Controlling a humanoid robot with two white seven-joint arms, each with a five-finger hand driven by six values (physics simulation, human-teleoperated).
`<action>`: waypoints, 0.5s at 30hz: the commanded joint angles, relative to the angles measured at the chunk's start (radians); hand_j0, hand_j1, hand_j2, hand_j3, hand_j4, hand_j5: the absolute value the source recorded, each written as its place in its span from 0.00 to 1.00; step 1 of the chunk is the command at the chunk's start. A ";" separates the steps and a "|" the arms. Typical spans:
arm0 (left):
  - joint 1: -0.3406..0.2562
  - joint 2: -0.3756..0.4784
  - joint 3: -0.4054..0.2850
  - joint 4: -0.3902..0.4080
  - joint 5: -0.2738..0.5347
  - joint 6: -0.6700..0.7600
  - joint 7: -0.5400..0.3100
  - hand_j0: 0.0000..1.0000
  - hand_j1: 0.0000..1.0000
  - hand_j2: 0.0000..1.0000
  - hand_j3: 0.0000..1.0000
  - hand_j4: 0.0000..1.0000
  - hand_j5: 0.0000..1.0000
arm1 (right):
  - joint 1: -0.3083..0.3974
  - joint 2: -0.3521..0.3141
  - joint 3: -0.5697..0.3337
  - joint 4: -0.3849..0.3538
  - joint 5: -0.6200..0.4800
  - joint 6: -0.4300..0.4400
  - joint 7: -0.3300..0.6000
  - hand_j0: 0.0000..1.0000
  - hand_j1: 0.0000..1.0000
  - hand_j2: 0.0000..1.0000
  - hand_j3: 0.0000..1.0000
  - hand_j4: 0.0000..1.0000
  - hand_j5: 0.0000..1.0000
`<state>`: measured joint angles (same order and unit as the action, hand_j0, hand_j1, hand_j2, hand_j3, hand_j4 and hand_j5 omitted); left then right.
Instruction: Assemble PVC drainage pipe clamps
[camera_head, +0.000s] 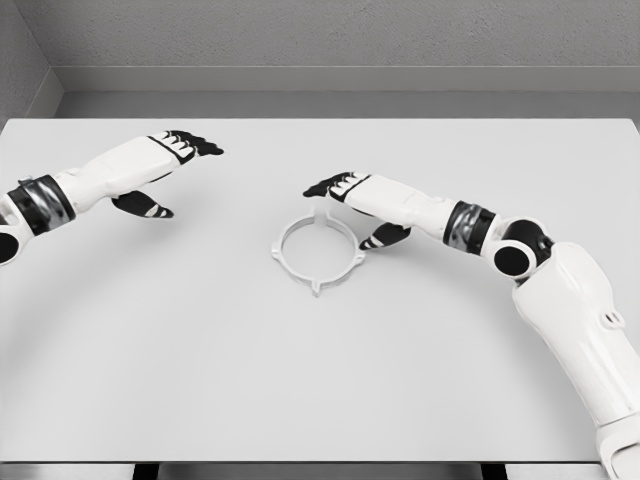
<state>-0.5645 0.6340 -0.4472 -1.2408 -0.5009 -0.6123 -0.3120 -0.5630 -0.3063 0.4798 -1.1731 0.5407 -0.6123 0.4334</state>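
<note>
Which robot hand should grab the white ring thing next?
Probably the right hand. It hovers open right by the white pipe clamp ring on the table, while the left hand sits open, farther off to the side.

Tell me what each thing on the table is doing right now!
pipe clamp ring: lying flat on the table, nothing gripping it.
right hand: hovering at the ring's far edge, open, holding nothing.
left hand: off to the left, away from the ring, open, holding nothing.
table: white, flat, bearing the ring.
</note>
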 joint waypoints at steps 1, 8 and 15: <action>0.000 0.003 0.001 0.000 0.009 0.001 0.001 1.00 1.00 1.00 1.00 1.00 1.00 | 0.000 -0.002 -0.006 0.000 -0.005 0.001 -0.002 1.00 1.00 1.00 1.00 1.00 1.00; 0.008 0.003 0.008 -0.002 0.010 0.001 0.001 1.00 1.00 1.00 1.00 1.00 1.00 | -0.006 -0.002 -0.006 0.003 -0.005 0.001 -0.001 1.00 1.00 1.00 1.00 1.00 1.00; 0.008 0.003 0.010 -0.003 0.012 0.001 0.001 1.00 1.00 1.00 1.00 1.00 1.00 | 0.003 -0.011 -0.007 -0.002 -0.005 0.001 -0.002 1.00 1.00 1.00 1.00 1.00 1.00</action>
<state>-0.5568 0.6359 -0.4387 -1.2434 -0.4969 -0.6124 -0.3119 -0.5584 -0.3153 0.4730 -1.1731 0.5433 -0.6131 0.4319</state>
